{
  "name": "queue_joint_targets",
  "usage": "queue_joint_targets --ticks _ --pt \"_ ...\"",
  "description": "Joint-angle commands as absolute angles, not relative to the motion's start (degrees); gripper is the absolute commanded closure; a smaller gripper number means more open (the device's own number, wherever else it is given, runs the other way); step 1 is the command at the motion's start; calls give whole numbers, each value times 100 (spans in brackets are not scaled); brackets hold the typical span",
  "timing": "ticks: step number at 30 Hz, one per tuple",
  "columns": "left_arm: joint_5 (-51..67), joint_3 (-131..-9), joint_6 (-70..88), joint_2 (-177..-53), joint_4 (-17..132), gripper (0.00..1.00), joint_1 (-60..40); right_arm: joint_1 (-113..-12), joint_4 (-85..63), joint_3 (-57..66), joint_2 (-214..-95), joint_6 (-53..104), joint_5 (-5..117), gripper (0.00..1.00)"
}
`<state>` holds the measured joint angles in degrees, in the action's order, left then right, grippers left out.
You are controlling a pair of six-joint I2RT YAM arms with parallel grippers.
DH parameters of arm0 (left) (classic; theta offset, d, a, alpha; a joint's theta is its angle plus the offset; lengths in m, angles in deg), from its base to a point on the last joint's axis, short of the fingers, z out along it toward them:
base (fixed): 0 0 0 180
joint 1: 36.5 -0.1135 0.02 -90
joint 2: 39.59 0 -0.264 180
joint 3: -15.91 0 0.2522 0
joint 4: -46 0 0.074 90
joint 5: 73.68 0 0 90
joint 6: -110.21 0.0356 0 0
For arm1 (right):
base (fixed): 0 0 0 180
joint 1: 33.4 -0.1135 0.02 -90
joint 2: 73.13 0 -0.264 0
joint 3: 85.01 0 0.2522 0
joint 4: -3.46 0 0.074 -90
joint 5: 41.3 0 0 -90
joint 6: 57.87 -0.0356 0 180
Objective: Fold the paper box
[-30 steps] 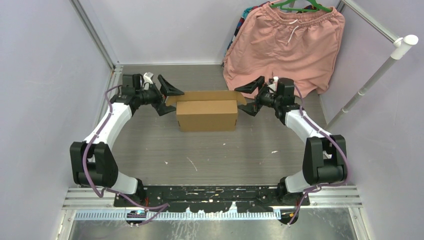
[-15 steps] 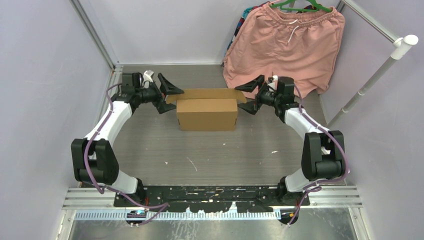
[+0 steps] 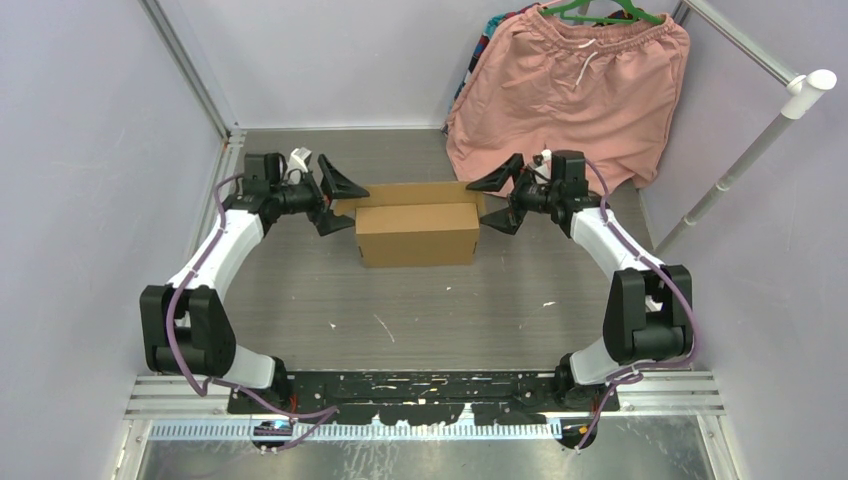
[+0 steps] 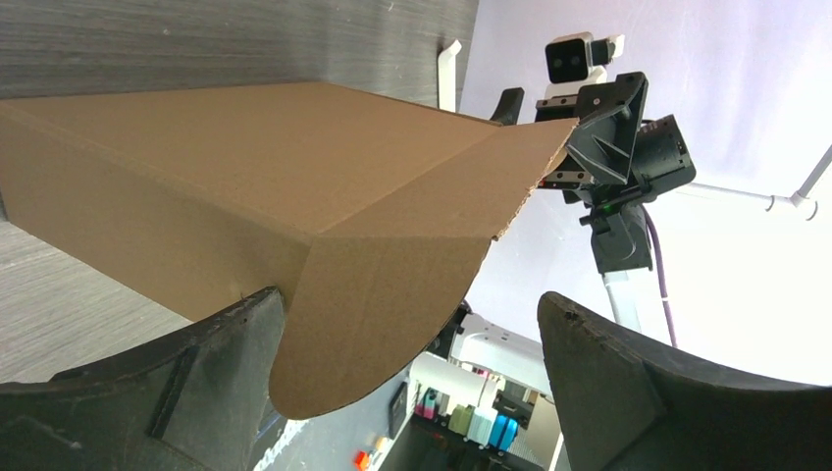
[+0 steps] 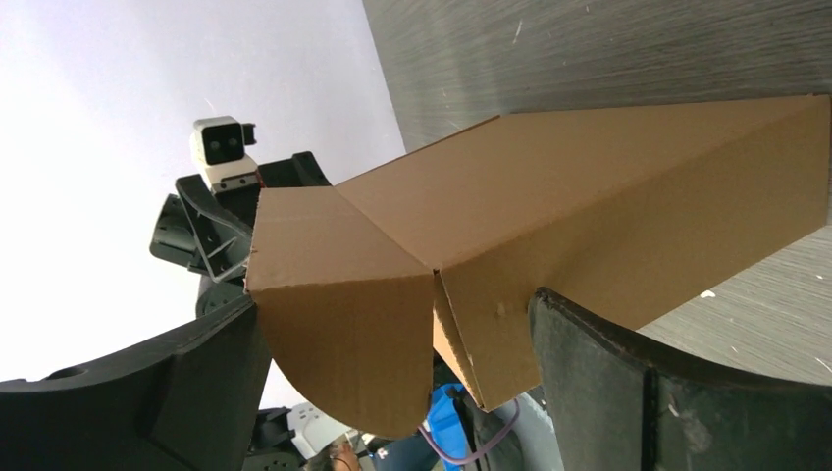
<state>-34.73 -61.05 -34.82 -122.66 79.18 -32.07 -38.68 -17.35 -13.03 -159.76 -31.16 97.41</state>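
The paper box (image 3: 416, 232) sits on the grey bench (image 3: 420, 310) about midway across and toward the far side. It is folded into a closed-looking brown block, with one long panel showing along its far edge. Both arms rise from their bases at the near edge, bow outward at the elbows, and reach forward and inward, so the two hands face each other across the box at its two short ends. The left hand (image 3: 357, 206) is spread wide at the box's left end and grips nothing. In the left wrist view a rounded end flap (image 4: 383, 314) juts out between its dark fingers (image 4: 628, 392), close against one of them, though whether it touches cannot be told. The right hand (image 3: 476, 206) mirrors this at the box's right end, its jaws just as wide and clamped on nothing. In the right wrist view a rounded flap (image 5: 343, 334) hangs in the gap between its fingers (image 5: 677, 392), with the box's long side running away behind it. Each wrist view shows the opposite hand beyond the far end of the cardboard. A pair of pink shorts (image 3: 575, 90) hangs at the far right corner, its lower edge close behind the box's right end.
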Motion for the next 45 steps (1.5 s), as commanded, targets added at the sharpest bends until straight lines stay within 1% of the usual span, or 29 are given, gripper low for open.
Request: queue_joint_targets --ticks 1,8,16,24,28,34,37,45 --pt "-4050 -6028 -3436 -11988 7837 0 -3169 -4094 -2687 -1166 -15803 -2551 9745 0" --pt "-4071 -6060 -3366 -11989 7891 0 -3244 -4061 -2722 -1068 -15698 -2448 9671 0" --pt "-4081 -6078 -3332 -11993 7886 0 -3272 -3935 -4105 -232 -15373 -1298 8972 0" --pt "-4058 -6078 -3266 -11945 7958 0 -3295 -3921 -5006 269 -15080 -329 8326 0" --pt "-4015 -6069 -3190 -11918 8064 0 -3297 -3929 -5304 328 -14975 114 7945 0" --pt "-3918 -6075 -2960 -11881 8313 0 -3316 -3936 -5518 309 -14778 730 7249 0" --pt "-3777 -6120 -2733 -11849 8603 0 -3322 -3933 -5364 175 -14489 929 6914 0" --pt "-3716 -6157 -2415 -11765 8965 0 -3405 -3933 -5029 -94 -14219 913 6945 0"
